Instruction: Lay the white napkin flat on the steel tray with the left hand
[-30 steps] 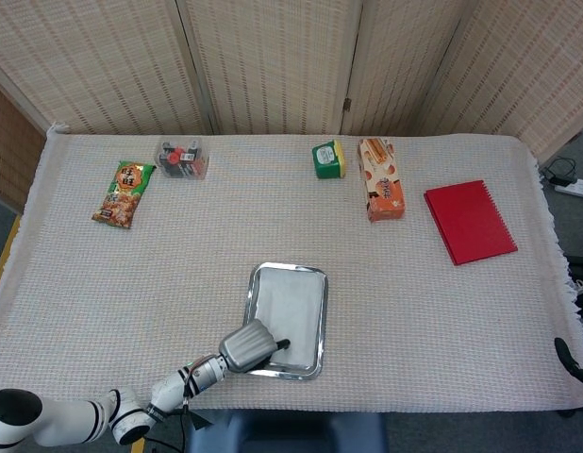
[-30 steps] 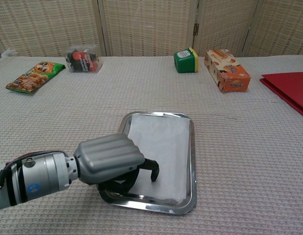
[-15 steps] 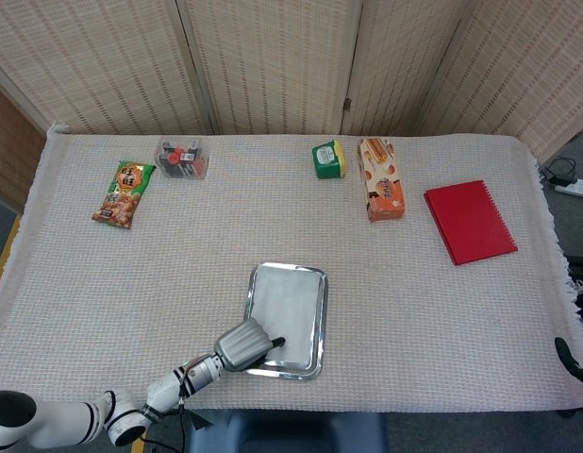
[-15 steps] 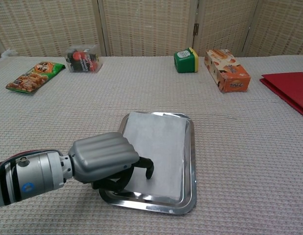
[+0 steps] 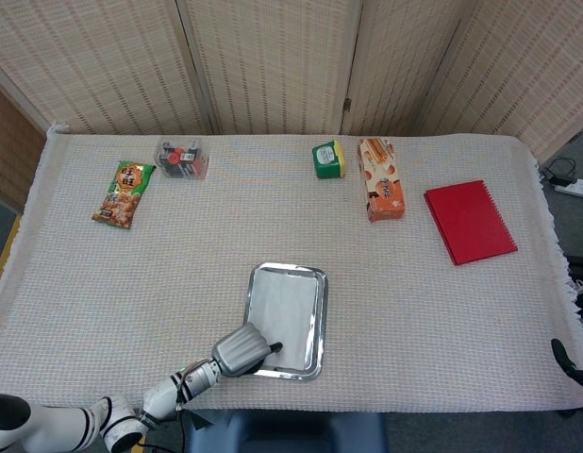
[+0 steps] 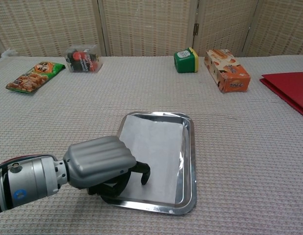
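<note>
Nearly done, by the look of it. White napkin (image 6: 154, 159) lies spread inside the steel tray (image 6: 189, 161), lower centre of the chest view, mostly flat. Left hand (image 6: 100, 164) hangs over the tray's near left corner, fingers (image 6: 145, 172) curled down onto the napkin's edge; whether they pinch it or only press, cannot tell. Left to do: let go and lift clear. Right hand just visible at the head view's right edge.
</note>
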